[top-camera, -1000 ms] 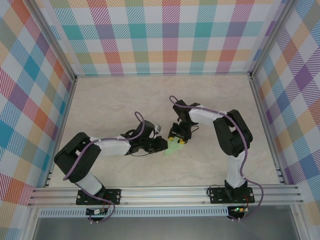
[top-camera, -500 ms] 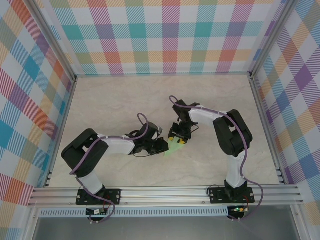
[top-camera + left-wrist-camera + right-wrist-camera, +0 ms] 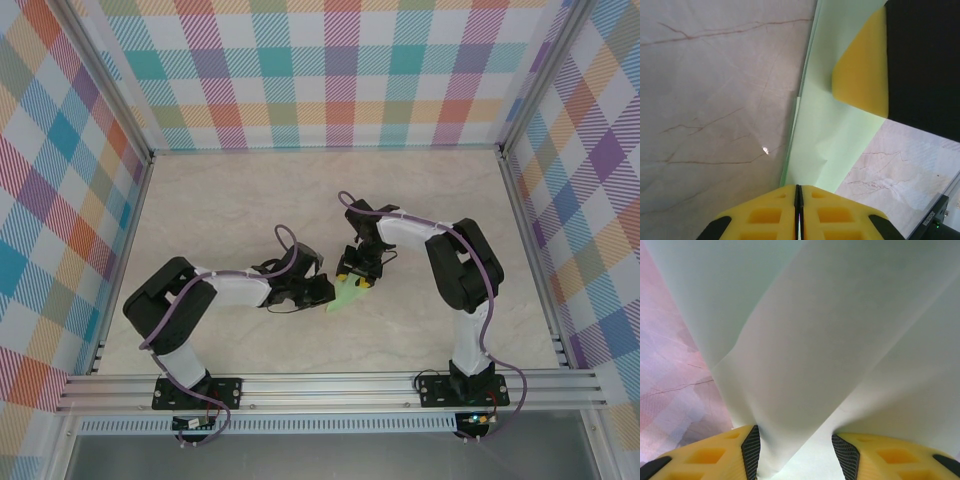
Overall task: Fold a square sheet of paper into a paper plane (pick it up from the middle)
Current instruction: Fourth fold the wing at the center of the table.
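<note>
Slid closer: left gripper point(image 3: 798, 212), pressed tight together beside paper plane point(image 3: 347, 294). Right gripper point(image 3: 795, 452) half spread around folded paper. Press slowly, keep crease straight.

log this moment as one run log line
left gripper: shut on paper plane | right gripper: paper between fingers | table: paper resting

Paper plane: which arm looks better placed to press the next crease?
Probably the left. Its gripper is shut, fingers together at the paper plane edge, free to press. The right gripper has the paper between its parted fingers, seemingly holding it.
</note>
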### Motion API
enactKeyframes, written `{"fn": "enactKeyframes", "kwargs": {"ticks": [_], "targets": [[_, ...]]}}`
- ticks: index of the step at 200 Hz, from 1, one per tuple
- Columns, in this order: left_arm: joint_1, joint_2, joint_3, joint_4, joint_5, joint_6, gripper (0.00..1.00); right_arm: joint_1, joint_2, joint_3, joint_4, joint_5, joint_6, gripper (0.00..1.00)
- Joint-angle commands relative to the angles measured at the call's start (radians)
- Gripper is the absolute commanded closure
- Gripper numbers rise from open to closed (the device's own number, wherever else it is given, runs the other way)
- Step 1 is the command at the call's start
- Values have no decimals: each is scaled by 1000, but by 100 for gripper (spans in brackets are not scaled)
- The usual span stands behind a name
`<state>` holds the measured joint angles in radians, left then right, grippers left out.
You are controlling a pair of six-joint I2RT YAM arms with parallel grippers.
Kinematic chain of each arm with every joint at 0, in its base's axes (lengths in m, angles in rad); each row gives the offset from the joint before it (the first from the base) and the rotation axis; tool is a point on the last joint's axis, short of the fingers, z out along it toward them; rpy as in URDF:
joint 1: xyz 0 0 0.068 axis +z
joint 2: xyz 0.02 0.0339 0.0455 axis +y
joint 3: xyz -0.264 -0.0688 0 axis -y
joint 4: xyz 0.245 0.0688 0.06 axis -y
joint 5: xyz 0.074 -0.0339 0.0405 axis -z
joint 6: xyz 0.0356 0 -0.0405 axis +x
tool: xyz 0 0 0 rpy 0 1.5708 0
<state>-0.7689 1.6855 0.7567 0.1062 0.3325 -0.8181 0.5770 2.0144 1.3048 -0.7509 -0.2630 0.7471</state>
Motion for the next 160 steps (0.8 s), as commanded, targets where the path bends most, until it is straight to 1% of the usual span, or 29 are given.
{"fn": "enactKeyframes", "kwargs": {"ticks": [1,12,25,79,120,160], "targets": [[4,-74,18,-52,-87,13,90,18,188,-93,47,140,-10,50],[5,-83,13,-43,-103,6,91,18,190,-92,47,140,-11,50],[6,-76,12,-19,-94,-2,91,18,191,-91,47,140,-13,49],[6,-7,12,119,32,-37,91,20,193,-90,42,142,-22,49],[6,33,27,122,60,-33,91,20,198,-94,44,140,-25,51],[6,65,45,134,67,-35,91,21,201,-93,44,137,-29,51]]}}
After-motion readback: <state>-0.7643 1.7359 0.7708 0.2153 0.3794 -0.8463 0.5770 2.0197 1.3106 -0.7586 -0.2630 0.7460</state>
